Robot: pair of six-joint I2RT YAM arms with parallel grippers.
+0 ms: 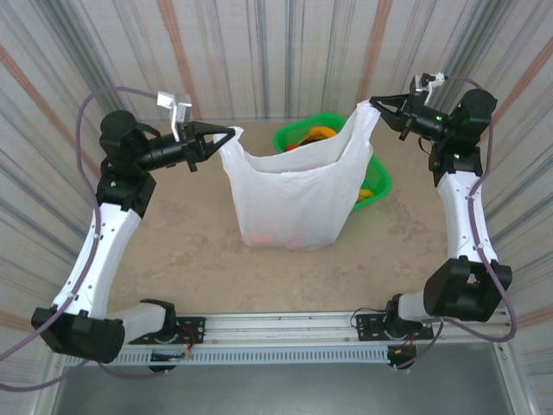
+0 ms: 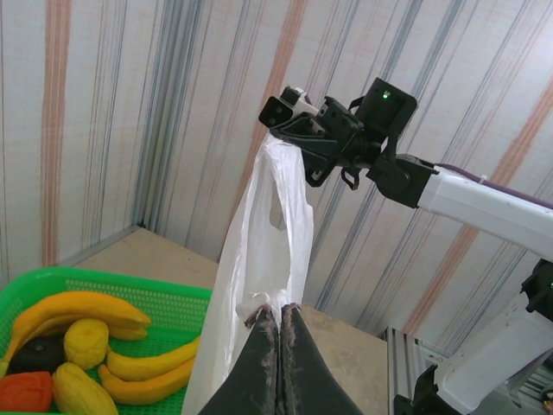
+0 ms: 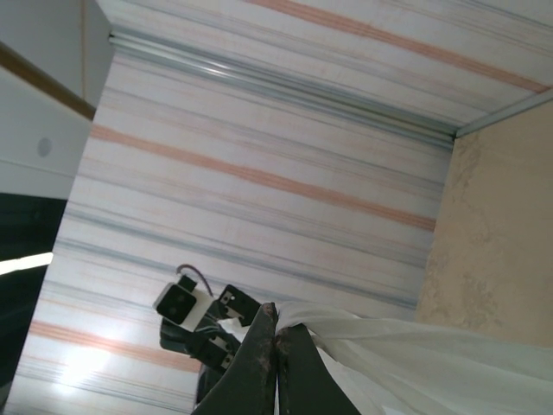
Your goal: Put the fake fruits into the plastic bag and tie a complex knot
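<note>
The white plastic bag point(image 1: 289, 194) stands upright in the middle of the table, its mouth pulled wide. My left gripper point(image 1: 232, 136) is shut on the left handle loop, and my right gripper point(image 1: 373, 104) is shut on the right one; the handles are far apart. A faint reddish shape point(image 1: 263, 233) shows through the bag's bottom. In the left wrist view my left gripper point(image 2: 278, 309) pinches the thin white plastic bag point(image 2: 263, 242). In the right wrist view my right gripper point(image 3: 276, 313) clamps the handle strip point(image 3: 397, 346). More fake fruits lie in the basket: bananas point(image 2: 78, 307), a lemon point(image 2: 86, 341), a dark maroon one point(image 2: 36, 353).
The green basket point(image 1: 381, 173) sits right behind the bag at the back right, touching it. Striped curtain walls close in the table on three sides. The arms' bases and a metal rail point(image 1: 285, 333) run along the near edge.
</note>
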